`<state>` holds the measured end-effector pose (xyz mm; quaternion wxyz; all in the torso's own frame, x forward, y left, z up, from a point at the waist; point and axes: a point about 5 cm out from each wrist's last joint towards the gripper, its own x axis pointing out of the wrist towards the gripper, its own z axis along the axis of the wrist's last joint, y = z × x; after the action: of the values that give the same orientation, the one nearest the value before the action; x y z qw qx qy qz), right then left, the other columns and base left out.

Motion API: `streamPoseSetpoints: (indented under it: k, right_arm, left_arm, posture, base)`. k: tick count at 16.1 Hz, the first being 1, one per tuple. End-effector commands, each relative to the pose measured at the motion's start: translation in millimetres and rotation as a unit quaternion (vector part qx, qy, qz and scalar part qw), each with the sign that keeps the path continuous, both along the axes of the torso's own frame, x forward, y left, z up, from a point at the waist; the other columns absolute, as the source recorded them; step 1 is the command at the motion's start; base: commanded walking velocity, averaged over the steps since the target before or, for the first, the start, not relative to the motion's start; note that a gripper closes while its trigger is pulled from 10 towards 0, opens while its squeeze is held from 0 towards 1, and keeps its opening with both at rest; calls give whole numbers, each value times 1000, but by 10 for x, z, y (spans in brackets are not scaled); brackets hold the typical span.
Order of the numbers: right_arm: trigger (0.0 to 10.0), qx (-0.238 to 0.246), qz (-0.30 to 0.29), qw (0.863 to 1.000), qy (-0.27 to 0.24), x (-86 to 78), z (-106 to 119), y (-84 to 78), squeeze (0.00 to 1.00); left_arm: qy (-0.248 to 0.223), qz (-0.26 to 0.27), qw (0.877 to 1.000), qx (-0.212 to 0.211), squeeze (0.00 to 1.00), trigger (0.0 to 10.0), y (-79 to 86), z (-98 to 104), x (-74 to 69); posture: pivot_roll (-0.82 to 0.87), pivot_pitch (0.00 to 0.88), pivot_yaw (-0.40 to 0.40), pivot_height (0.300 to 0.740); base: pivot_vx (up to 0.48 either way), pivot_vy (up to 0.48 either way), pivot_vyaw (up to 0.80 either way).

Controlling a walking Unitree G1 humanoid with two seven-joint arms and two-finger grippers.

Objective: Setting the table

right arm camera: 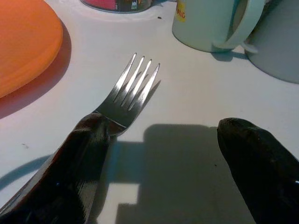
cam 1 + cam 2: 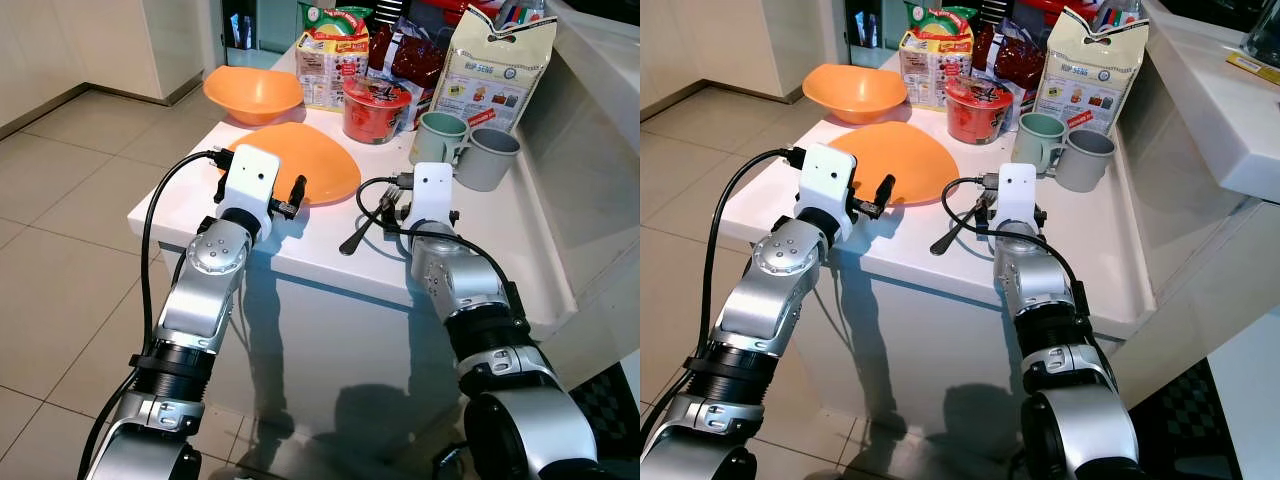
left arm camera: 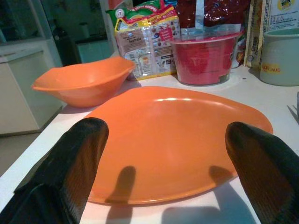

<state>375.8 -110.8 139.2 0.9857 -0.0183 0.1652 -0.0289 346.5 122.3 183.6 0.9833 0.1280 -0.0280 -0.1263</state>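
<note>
Right wrist view looks down the right gripper (image 1: 163, 154), whose two black fingers (image 1: 79, 163) are spread apart above the white table (image 1: 196, 102); a metal fork (image 1: 131, 88) lies flat there, its handle running under one finger, though whether that finger touches it cannot be told. The tines point toward a pale green mug (image 1: 210, 23), with a grey mug (image 1: 275, 42) just beside it. From the head cameras, the left gripper (image 2: 285, 200) sits at the table's near edge, its jaws parted and empty, straddling the near rim of an orange plate (image 3: 177, 140) (no contact can be made out). Beyond the plate stands an orange bowl (image 2: 253, 93), apart from it, and a red cup-noodle tub (image 2: 375, 108). Behind these are a snack packet (image 2: 331, 65) and a tall cream bag (image 2: 500, 65), crowded against the far side.
</note>
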Motion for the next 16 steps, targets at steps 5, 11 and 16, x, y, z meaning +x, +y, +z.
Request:
streamPoseSetpoints:
  k: [5,11,16]
  right_arm:
    - [10000,-10,-13,998,63,-56,-265,-78,0]
    - [9059,51,-17,992,116,38,-167,-106,0]
    - [10000,108,-24,985,133,146,32,-98,0]
  left_arm:
    - [-12,-6,1000,2,0,10000,-41,80,-1]
    - [-12,-8,1000,-1,0,10000,-71,75,9]
    - [-14,-8,1000,-2,0,10000,-84,73,21]
  posture:
    - [195,0,-85,740]
    - [185,0,-93,740]
    - [179,0,-116,740]
  base:
    - [0,0,0]
    - [0,0,0]
    - [0,0,0]
